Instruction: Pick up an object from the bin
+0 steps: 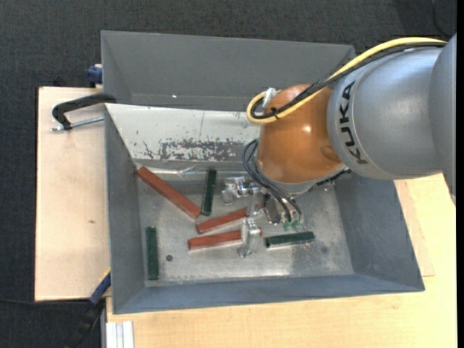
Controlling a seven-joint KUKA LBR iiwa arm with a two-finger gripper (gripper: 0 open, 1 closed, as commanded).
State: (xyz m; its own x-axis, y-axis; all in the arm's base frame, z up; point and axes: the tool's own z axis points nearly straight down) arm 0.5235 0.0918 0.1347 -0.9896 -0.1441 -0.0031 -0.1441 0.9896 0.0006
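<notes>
The gripper (255, 232) sits low in the bin (123, 194), right of centre, at the right end of a red-brown bar (214, 242) with a dark green bar (290, 240) just beside it. Open or closed — cannot tell.

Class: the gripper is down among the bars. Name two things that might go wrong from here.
The gripper sits between a red bar and a green bar; it may nudge one aside instead of catching it. A second red bar lies close and might get caught too.
</notes>
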